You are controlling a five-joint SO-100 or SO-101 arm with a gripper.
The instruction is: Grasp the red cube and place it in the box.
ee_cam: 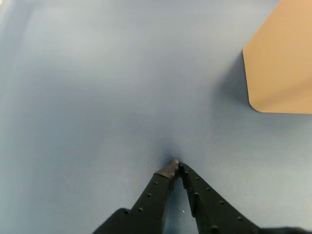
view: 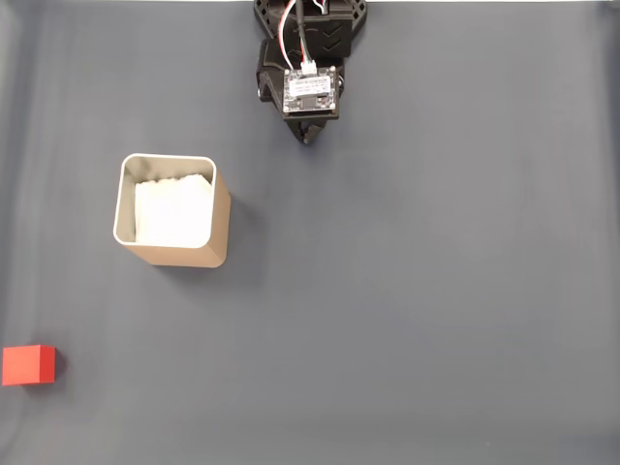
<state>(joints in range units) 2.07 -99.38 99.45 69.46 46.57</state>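
Closed to a point and holding nothing, the end effector (ee_cam: 176, 165) hangs over bare worktop (view: 436, 291) at the top of the fixed view. Reaching well means swinging far toward the red cube (view: 28, 365) at the lower-left edge, past the box (view: 172, 211), opening the fingers wide before descending squarely over it.

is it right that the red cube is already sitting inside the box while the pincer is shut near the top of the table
Not quite. In the fixed view the red cube lies on the table at the lower left edge, well apart from the box, which holds only its white lining. The rest stands: the pincer is shut, as the wrist view shows, and sits near the top of the fixed view.
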